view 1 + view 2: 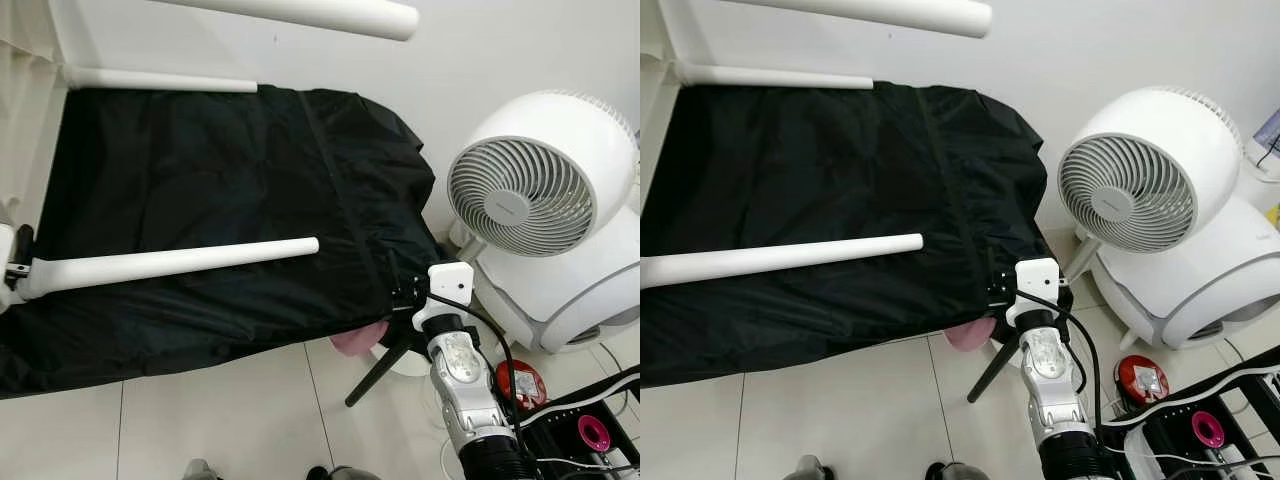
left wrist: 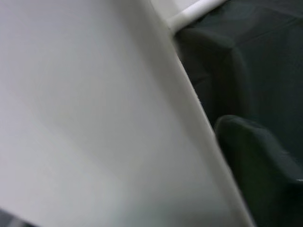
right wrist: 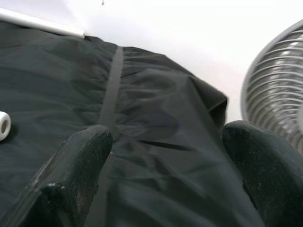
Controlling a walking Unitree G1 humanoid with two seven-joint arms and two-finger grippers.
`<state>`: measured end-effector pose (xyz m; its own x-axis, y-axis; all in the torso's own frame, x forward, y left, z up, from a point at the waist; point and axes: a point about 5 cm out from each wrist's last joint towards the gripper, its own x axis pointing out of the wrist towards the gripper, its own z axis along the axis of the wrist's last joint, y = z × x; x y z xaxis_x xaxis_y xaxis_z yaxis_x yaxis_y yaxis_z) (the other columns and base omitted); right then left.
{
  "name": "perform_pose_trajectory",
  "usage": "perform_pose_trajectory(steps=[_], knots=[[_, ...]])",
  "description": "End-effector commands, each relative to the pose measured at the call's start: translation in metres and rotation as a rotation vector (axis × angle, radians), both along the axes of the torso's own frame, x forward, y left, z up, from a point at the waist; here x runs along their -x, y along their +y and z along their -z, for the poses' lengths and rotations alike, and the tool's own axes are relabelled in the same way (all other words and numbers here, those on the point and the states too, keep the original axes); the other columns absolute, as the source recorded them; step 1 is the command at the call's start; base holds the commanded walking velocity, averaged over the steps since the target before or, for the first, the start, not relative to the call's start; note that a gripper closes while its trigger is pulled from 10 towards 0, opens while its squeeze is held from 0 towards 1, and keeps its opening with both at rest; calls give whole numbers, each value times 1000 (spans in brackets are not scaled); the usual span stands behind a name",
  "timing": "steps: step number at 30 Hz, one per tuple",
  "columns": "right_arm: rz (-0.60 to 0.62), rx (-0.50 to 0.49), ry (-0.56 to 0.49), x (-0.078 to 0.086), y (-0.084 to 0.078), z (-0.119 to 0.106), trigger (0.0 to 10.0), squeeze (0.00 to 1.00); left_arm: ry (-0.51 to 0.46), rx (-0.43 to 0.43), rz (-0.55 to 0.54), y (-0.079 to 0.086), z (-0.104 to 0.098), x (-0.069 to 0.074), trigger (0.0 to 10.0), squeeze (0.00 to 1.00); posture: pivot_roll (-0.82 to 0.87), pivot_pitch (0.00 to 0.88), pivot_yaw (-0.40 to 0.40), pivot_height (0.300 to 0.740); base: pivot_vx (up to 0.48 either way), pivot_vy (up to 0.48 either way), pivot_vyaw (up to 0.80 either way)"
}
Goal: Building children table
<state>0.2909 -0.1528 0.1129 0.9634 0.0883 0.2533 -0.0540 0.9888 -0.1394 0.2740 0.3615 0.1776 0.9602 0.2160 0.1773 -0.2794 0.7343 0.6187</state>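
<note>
White tubular table legs (image 1: 175,263) cross black cloth (image 1: 220,170).

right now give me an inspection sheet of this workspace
surface: black cloth spread over a raised table top
job's things: three white table legs, one across the cloth, one along the wall, one at the top edge
clutter: pink thing under the cloth edge, red can
grippers: right gripper open over the cloth; left finger beside a white panel
cables: black cable along the right arm
surroundings: white fan, white wall
</note>
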Motion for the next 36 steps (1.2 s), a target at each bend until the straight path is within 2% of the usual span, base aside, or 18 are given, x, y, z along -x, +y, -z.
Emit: perform_pose_trajectory(steps=[1, 4, 5, 12, 14, 17, 19, 20, 23, 28, 29, 30, 33, 36], knots=[[2, 6, 1, 0, -2, 1, 10000, 0, 22, -26, 10, -1, 3, 0, 10000, 1000, 77, 94, -65, 740, 0, 0, 0], [2, 6, 0, 0, -2, 2, 10000, 0, 29, -26, 32, -1, 3, 0, 10000, 1000, 77, 93, -64, 740, 0, 0, 0], [2, 6, 0, 0, -2, 2, 10000, 0, 28, -38, 44, -2, 3, 0, 10000, 0, 81, 88, -63, 740, 0, 0, 0], [3, 5, -1, 1, -1, 3, 10000, 0, 17, -45, 87, -5, 1, 4, 10000, 0, 84, 79, -58, 740, 0, 0, 0], [5, 4, -1, 1, -2, 3, 10000, 0, -3, 0, 117, -9, 0, 10, 10000, 0, 85, 77, -57, 740, 0, 0, 0], [4, 4, 0, 1, -2, 3, 10000, 0, -26, 11, 141, -13, -2, 14, 10000, 0, 89, 77, -60, 740, 0, 0, 0], [-1, 6, 2, 1, -1, 4, 10000, 0, -60, 41, 171, -20, -1, 23, 10000, 0, 100, 73, -67, 740, 0, 0, 0], [-1, 6, 2, 1, -1, 4, 10000, 0, -60, 41, 171, -20, -1, 23, 10000, 0, 100, 73, -67, 740, 0, 0, 0], [-9, 6, 4, -2, 0, 4, 10000, 0, -83, 71, 181, -26, 3, 36, 10000, 0, 110, 69, -74, 740, 0, 0, 0], [-17, 6, 3, -3, 1, 4, 10000, 0, -87, 87, 177, -27, 6, 42, 10000, 0, 122, 65, -81, 740, 0, 0, 0], [-25, 6, 3, -4, 3, 4, 10000, 0, -89, 104, 178, -29, 9, 49, 10000, 0, 133, 64, -89, 740, 0, 0, 0], [-42, 7, 2, -7, 6, 3, 10000, 0, -101, 131, 169, -34, 12, 63, 10000, 0, 146, 65, -97, 740, 0, 0, 0], [-49, 8, 1, -9, 7, 2, 10000, 0, -97, 149, 169, -38, 14, 70, 10000, 0, 146, 65, -97, 740, 0, 0, 0], [-56, 10, 5, -10, 7, 3, 10000, 0, -103, 179, 164, -51, 17, 81, 10000, 0, 164, 64, -106, 740, 0, 0, 0]])
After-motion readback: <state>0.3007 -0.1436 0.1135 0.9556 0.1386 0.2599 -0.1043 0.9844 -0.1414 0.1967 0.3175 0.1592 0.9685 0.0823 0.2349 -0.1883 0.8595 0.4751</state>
